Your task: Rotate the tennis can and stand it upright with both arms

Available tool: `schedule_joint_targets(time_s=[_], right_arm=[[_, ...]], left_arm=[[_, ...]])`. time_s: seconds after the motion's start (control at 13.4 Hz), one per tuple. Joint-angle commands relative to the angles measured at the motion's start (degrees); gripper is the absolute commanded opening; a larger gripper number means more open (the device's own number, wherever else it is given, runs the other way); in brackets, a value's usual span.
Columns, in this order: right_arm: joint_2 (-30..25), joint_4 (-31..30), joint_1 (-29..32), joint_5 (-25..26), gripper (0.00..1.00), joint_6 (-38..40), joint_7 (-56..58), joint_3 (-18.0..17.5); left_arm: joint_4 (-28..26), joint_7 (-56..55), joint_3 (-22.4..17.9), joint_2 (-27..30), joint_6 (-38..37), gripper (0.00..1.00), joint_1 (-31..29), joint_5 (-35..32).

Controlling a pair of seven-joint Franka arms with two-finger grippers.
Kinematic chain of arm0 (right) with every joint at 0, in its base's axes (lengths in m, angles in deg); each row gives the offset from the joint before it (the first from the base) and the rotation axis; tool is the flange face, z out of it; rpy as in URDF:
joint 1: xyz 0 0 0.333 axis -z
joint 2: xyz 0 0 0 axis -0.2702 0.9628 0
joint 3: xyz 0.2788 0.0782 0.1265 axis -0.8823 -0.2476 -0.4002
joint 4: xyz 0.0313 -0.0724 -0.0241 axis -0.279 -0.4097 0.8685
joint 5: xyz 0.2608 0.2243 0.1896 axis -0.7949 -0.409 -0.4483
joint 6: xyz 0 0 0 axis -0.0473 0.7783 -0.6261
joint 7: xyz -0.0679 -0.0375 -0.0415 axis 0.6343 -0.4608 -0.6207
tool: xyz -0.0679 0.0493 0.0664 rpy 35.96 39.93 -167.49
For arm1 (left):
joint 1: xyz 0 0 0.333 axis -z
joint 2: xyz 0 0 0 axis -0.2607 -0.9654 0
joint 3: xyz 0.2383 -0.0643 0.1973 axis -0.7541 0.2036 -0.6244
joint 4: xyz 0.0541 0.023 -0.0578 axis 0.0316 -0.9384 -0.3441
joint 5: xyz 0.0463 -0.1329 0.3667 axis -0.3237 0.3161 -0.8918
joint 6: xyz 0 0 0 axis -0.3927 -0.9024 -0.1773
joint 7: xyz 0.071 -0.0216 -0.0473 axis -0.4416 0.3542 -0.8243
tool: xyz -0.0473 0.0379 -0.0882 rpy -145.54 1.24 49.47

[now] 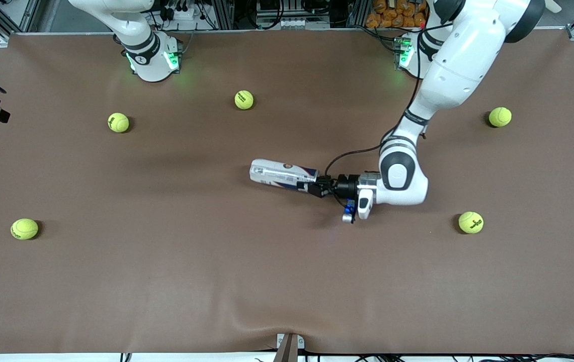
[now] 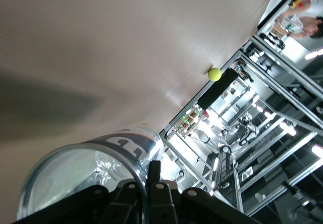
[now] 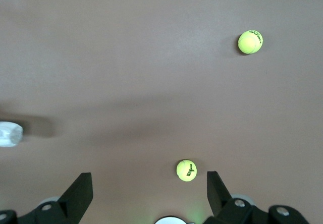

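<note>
Clear-plastic tennis can [image 1: 282, 174] is held level above mid-table. Left gripper [image 1: 320, 187] clamped on can's rim, apparently thin lip only. Risk: can slips or twists out when rotated. Right gripper [image 3: 150, 189] waits high, fingers wide, empty.

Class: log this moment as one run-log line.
left gripper: shut on can rim | can: held above table | right gripper: open, waiting over table

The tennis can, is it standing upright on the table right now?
No, in the front view the tennis can is held on its side above the brown table, with the left gripper shut on one end.
</note>
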Motion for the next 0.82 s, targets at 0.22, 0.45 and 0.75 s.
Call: schedule_joint_targets(time_s=[0.22, 0.45, 0.75], right_arm=[[0.76, 1.69, 0.20, 0.04, 1.00, 0.49, -1.05, -0.13], [0.76, 1.69, 0.20, 0.04, 1.00, 0.49, -1.05, -0.13], [0.76, 1.69, 0.20, 0.04, 1.00, 0.49, -1.05, -0.13]], left_arm=[[17.53, -36.73, -0.69, 2.67, 0.59, 0.00, 1.12, -16.97], [23.18, -44.51, -0.43, 2.76, 0.68, 0.00, 2.61, -29.71], [23.44, -50.41, -0.60, 8.11, 0.68, 0.00, 8.84, -52.95]])
